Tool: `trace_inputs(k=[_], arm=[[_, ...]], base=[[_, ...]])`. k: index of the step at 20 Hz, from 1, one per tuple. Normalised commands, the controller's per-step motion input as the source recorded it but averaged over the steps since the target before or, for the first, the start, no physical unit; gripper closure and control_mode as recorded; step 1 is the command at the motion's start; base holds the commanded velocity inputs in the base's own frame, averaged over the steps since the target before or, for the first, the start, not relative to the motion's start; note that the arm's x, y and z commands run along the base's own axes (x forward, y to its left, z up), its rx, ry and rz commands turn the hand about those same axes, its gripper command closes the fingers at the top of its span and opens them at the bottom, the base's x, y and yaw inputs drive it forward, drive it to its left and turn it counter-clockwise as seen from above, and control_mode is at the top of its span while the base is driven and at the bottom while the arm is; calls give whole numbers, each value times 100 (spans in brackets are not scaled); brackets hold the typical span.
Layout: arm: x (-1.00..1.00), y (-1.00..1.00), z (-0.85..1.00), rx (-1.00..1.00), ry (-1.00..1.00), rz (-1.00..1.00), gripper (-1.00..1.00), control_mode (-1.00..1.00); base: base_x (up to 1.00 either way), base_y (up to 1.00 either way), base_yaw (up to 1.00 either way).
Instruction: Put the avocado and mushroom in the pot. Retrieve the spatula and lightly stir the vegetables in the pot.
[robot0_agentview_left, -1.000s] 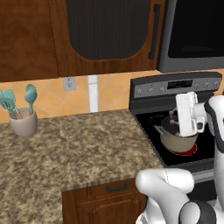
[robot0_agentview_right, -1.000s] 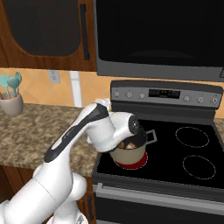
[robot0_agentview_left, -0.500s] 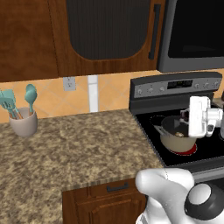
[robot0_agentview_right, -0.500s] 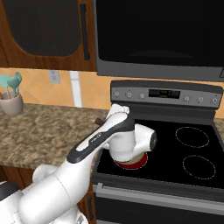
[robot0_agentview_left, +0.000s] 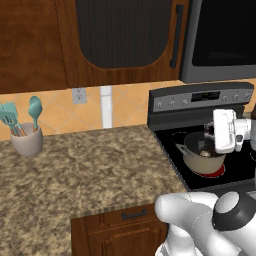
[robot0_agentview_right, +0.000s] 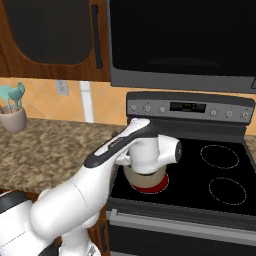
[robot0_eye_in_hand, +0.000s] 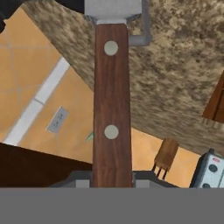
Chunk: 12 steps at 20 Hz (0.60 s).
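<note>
tool (robot0_eye_in_hand: 112, 186): clamped on spatula (robot0_eye_in_hand: 112, 105) | since earlier: hand shifted slightly right over pot (robot0_agentview_left: 202, 159)

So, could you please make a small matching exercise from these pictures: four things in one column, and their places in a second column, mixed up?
Things:
1. pot
2. spatula
3. cup of teal utensils
4. wall outlet

Places:
A. on the backsplash above the counter
B. at the far left of the granite counter
C. on the red glowing burner of the stove
D. held in the hand

Pairs: 1-C, 2-D, 3-B, 4-A
</note>
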Motion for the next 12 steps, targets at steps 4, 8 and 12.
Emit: trace_inputs(k=[4,8,12], arm=[[20,-1,0,3,14,-3,100,-100],[28,-10,0,1,10,-4,100,-100],[51,-16,-4,10,7,-4,100,-100]], base=[[0,0,0],[0,0,0],[0,0,0]])
